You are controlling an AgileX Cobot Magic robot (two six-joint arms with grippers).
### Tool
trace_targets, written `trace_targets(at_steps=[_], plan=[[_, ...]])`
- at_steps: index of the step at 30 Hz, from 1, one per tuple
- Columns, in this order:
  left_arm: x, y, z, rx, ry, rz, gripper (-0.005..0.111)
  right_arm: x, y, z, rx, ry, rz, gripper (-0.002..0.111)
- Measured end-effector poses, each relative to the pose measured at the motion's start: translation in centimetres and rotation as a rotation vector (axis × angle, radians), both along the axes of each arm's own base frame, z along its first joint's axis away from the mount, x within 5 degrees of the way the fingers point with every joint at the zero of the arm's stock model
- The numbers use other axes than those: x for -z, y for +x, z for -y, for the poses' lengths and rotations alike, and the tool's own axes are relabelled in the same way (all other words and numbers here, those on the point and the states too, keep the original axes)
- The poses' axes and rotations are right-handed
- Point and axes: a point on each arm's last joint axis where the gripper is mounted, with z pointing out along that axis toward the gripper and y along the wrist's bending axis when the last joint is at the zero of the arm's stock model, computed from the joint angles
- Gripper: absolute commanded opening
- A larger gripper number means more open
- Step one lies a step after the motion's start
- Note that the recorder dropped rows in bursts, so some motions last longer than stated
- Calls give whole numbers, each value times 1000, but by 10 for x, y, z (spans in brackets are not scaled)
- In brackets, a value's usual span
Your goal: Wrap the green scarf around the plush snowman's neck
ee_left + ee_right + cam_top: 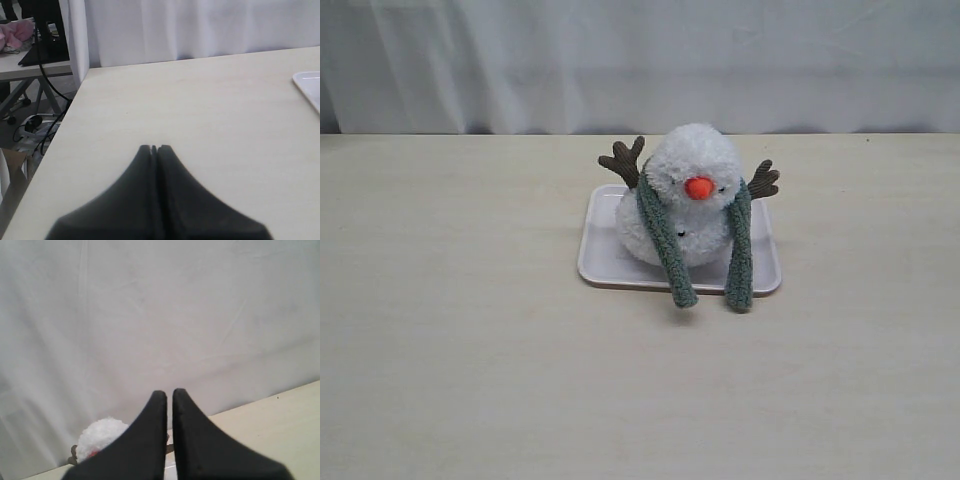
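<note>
The plush snowman (692, 160) sits on a white tray (603, 262) at the table's middle, head tipped forward, brown twig arms raised. The green scarf (661, 238) lies round behind its neck. Both ends hang down the front, one on each side of the orange nose, their tips reaching over the tray's front rim. Neither gripper shows in the exterior view. My left gripper (154, 147) is shut and empty above bare table, with the tray's corner (310, 82) off to one side. My right gripper (169, 391) is shut bar a thin slit, holding nothing, and the snowman's head (100, 436) shows beyond it.
A white curtain (640, 60) hangs along the table's far edge. The left wrist view shows the table's side edge (60, 130), with floor cables and another table (30, 65) past it.
</note>
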Motion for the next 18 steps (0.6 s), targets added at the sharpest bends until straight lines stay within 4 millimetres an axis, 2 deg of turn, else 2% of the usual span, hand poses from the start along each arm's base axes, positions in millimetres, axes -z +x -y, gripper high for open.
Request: trace_targets(at_steps=[3,11,18], plan=[[0,0,0,0,0,0,0,5,1,1,8,0,-58,4],[0,0,0,0,0,0,0,36,-1,5,54,3,-400,4],[0,0,0,0,0,0,0,39,-1,5,58,3,-427,4]])
